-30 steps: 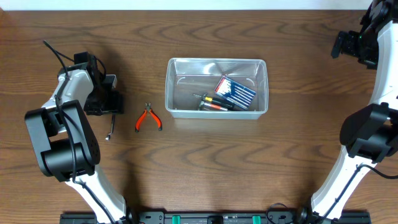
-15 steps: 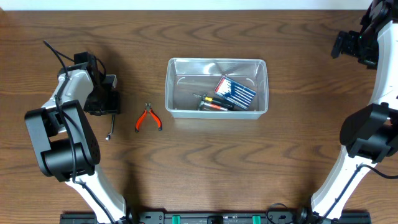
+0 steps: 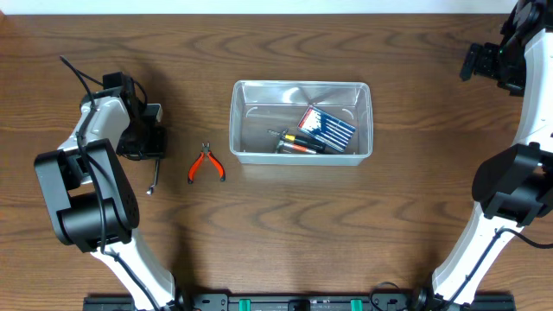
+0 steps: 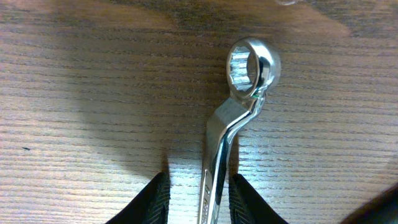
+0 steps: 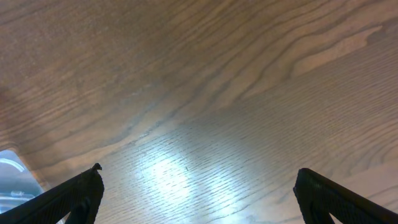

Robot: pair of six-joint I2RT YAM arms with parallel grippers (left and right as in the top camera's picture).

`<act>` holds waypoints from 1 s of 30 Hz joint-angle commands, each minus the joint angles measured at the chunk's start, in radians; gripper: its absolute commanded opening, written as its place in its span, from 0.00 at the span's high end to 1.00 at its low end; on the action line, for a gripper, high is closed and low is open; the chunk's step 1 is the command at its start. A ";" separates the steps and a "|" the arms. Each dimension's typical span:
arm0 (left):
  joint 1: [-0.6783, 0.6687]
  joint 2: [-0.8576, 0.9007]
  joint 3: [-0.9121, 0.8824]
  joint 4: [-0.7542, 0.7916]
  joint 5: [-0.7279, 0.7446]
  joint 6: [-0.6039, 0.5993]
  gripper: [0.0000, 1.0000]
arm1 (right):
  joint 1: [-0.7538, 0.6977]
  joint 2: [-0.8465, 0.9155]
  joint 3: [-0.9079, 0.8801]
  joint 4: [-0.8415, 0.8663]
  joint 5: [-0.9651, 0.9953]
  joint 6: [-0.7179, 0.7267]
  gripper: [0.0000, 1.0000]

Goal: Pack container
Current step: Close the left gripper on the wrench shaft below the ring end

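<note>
At the bottom edge of the left wrist view, the left gripper (image 4: pixel 199 190) sits low over the table (image 4: pixel 81 124) with its two dark fingers (image 4: pixel 157 200) set on either side of a shiny ring wrench (image 4: pixel 225 127). A slim strip of wood shows between the wrench shaft and the left finger, and the right finger lies just beside the shaft, so the jaws stand slightly apart, straddling the tool without clamping it. The wrench lies flat, its ring end pointing toward the top of that frame.

Seen from overhead, a pair of orange-handled pliers (image 3: pixel 206 165) lies on the wood just right of the wrench. Further right, at the centre of the frame, stands the container (image 3: pixel 234 121), clear and shallow. Inside, toward its right half, are a blue card pack (image 3: pixel 327 127) and, beside it along the lower wall, an orange-and-black screwdriver (image 3: pixel 295 143).

Up in the top right corner of the overhead view, well apart from all this, the right gripper (image 5: pixel 199 180) hangs above bare wood with its fingers spread wide and nothing between them.
</note>
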 commanded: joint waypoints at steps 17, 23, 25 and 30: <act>0.004 0.020 -0.011 0.001 -0.005 0.009 0.74 | -0.005 -0.005 -0.001 0.000 0.008 0.010 0.01; 0.004 0.020 -0.011 0.001 -0.005 0.009 0.78 | -0.005 -0.005 -0.001 0.000 0.008 0.010 0.01; 0.005 0.020 -0.011 0.002 -0.005 0.009 0.78 | -0.005 -0.005 -0.001 0.000 0.008 0.010 0.01; 0.004 0.020 -0.011 0.002 -0.005 0.009 0.80 | -0.005 -0.005 -0.001 0.000 0.008 0.010 0.01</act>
